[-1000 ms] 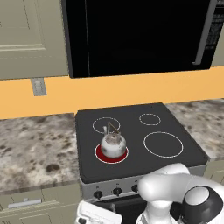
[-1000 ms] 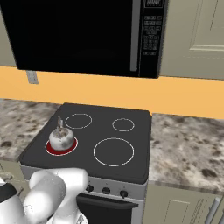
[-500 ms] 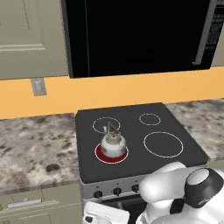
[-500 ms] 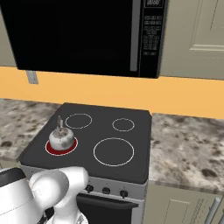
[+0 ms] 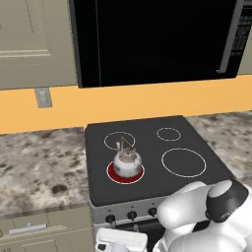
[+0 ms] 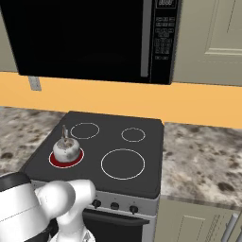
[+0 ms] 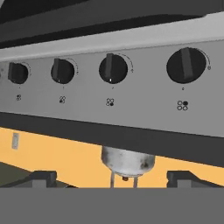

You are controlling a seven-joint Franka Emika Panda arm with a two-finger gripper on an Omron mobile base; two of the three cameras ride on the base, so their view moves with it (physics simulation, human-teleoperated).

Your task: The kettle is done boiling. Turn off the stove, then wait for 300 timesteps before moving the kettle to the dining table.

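The small silver kettle sits on the front-left burner of the black stove, and that ring glows red. My gripper is low in front of the stove's grey knob panel, open, with nothing between its fingertips. The hand view is rolled over, so the kettle hangs below the panel. Several black knobs face the hand a short way off. The hand's white body sits below the knob row. The dining table is out of view.
A black microwave hangs over the cooktop. Speckled marble counters flank the stove over beige cabinets. A wall outlet is on the orange backsplash. My white arm fills the space in front of the stove.
The arm's elbow has swung and the hand has edged a little rightward along the knob panel in the left base view. Kettle and red burner are unchanged.
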